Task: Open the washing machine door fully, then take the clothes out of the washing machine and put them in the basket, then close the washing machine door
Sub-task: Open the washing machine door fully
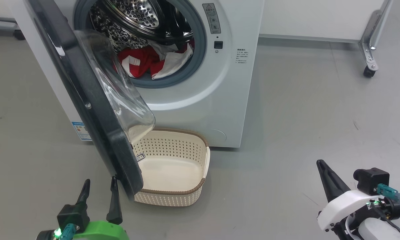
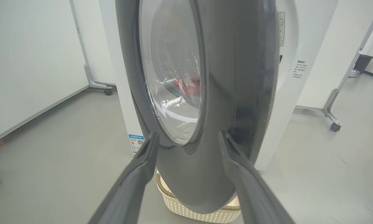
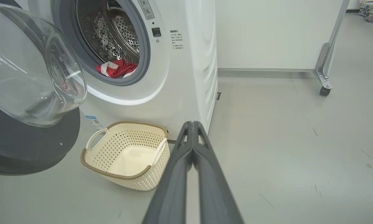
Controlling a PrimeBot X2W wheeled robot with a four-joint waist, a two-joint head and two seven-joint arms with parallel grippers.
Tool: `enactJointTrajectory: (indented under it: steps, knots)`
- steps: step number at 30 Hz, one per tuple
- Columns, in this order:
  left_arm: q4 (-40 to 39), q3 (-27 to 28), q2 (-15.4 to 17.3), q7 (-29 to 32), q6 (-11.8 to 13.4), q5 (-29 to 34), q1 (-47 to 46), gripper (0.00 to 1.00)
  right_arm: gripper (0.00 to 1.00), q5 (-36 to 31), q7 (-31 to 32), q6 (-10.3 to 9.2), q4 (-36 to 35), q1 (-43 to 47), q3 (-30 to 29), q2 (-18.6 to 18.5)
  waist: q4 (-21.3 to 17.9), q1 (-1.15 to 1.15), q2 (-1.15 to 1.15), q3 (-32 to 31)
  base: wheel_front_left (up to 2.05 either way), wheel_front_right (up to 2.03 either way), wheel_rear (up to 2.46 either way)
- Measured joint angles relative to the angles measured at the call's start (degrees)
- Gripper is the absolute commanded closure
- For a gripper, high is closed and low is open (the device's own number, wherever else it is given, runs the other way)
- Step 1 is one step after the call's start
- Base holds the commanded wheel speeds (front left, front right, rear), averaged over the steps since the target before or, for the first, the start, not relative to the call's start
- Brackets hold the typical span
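The white washing machine (image 1: 220, 110) stands ahead, its black washing machine door (image 1: 96, 126) swung partway out to the left. The door's glass bowl overhangs the cream basket (image 1: 173, 198) on the floor below. Red and white clothes (image 1: 153, 61) lie at the drum's mouth. My left gripper (image 1: 99, 190) is open just in front of the door's lower edge. In the left wrist view the door (image 2: 230, 77) fills the space beyond the open left gripper (image 2: 188, 138). My right gripper (image 1: 321, 166) is shut and holds nothing, well to the right. In the right wrist view the shut right gripper (image 3: 192, 126) points toward the machine's lower right corner, with the basket (image 3: 133, 182) and the clothes (image 3: 118, 68) off to the left.
A white panel on a metal frame with casters (image 1: 368, 71) stands at the back right. Another white panel (image 2: 34, 62) runs along the left of the machine. Grey floor spreads to the right of the basket and machine.
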Motion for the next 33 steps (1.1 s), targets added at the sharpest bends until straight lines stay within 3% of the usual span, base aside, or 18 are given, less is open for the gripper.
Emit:
enactJointTrajectory:
  steps: [2, 15, 33]
  knots:
    - [-0.1, 0.2, 0.0, 0.0, 0.0, 0.0, 0.0, 0.0, 0.0, -0.9, 0.0, -0.08, -0.7, 0.7, -1.2, 0.2, 0.0, 0.0, 0.0, 0.0, 0.0, 0.0, 0.0]
    - [-0.5, 0.8, 0.0, 0.0, -0.6, 1.6, 0.3, 0.0, 0.0, -9.0, 0.1, -0.42, -4.4, 4.3, -8.6, 2.7, -0.1, 0.0, 0.0, 0.4, 0.0, 0.0, 0.0]
    - [-0.9, 1.1, 0.0, 0.0, -1.1, 2.4, 0.5, 0.0, 0.0, -14.3, 0.1, -0.42, -6.4, 9.6, -13.1, 5.7, 0.0, 0.0, 0.0, 0.6, 0.0, 0.0, 0.0]
